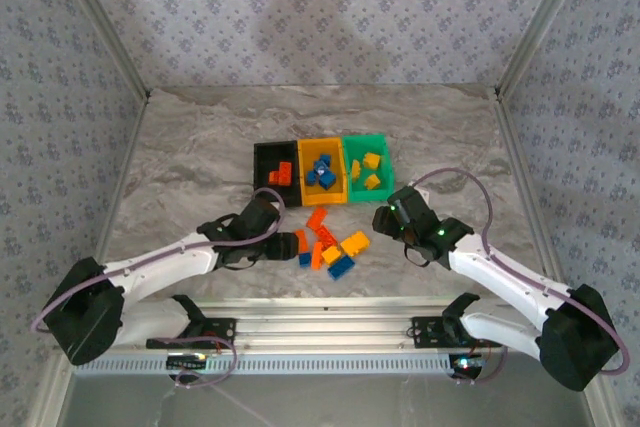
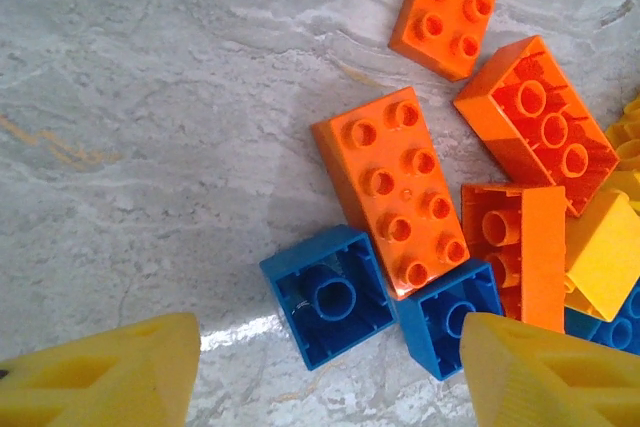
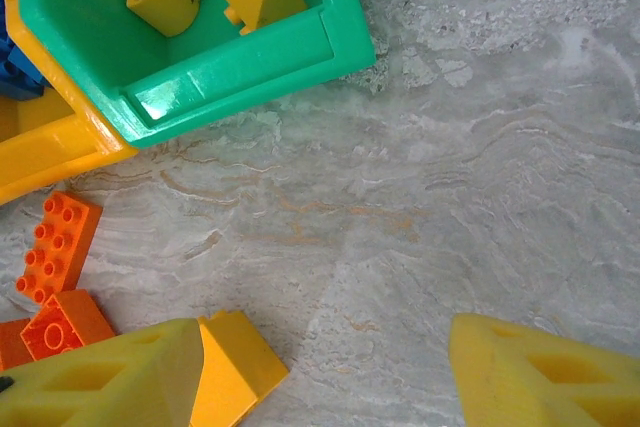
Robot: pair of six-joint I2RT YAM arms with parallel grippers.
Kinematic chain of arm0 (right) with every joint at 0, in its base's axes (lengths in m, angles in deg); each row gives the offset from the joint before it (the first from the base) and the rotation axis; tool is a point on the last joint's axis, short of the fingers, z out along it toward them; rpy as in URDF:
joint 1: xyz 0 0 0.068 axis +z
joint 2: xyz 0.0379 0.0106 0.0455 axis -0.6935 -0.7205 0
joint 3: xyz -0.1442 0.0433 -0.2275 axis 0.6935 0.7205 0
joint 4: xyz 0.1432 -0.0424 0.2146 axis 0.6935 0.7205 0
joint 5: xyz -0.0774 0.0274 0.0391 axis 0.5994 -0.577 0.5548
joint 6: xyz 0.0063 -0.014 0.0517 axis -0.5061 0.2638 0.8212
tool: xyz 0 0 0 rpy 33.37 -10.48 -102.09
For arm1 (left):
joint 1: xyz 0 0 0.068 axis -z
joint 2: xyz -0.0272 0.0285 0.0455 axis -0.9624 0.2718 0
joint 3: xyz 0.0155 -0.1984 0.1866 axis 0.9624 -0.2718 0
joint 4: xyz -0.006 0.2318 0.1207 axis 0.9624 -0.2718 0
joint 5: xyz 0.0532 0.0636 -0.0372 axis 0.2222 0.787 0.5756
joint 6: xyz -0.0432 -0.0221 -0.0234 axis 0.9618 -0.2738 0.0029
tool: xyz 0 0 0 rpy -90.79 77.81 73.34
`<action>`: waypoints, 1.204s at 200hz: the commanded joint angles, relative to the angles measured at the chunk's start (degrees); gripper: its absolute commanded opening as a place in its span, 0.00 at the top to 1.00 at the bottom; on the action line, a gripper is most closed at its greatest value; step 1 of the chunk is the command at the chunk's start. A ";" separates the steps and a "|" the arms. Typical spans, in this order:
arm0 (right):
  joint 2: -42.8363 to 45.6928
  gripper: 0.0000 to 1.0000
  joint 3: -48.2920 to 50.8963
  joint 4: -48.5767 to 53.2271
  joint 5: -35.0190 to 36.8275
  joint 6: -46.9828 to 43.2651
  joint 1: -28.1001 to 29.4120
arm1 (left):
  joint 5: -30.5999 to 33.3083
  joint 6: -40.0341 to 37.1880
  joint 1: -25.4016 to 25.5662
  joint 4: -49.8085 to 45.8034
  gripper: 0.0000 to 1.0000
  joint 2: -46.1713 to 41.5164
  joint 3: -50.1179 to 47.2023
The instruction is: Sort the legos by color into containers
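Observation:
Three joined bins stand mid-table: a black bin [image 1: 259,165] with orange-red bricks [image 1: 280,174], a yellow-orange bin [image 1: 322,142] with blue bricks [image 1: 321,172], and a green bin [image 1: 366,137] with yellow bricks [image 1: 371,169]. In front of them lies a loose pile of legos [image 1: 328,244]. My left gripper [image 2: 330,379] is open over the pile's left edge, just above an upturned blue brick [image 2: 330,295]. A second blue brick [image 2: 447,315] and an orange brick [image 2: 400,192] touch it. My right gripper [image 3: 325,377] is open over bare table, with a yellow brick [image 3: 235,367] below its left finger.
Two yellow bricks [image 2: 540,122] and a blue one crowd the pile's right side. The green bin's corner [image 3: 340,42] sits just ahead of the right gripper, and an orange brick [image 3: 58,245] lies to its left. Patterned walls enclose the marble table [image 1: 180,167].

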 commanded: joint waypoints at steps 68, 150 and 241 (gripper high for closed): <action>0.83 0.32 -0.59 1.07 -0.06 0.46 -0.63 | 1.16 -0.72 1.01 2.52 0.50 5.33 -0.84; 2.35 0.32 0.10 1.51 -0.69 0.35 -1.59 | 7.37 0.68 -1.85 -6.70 0.60 -0.59 -2.68; 2.41 0.32 0.74 0.79 -1.28 0.30 -2.03 | 7.27 -1.35 -0.03 -0.97 0.25 4.60 0.34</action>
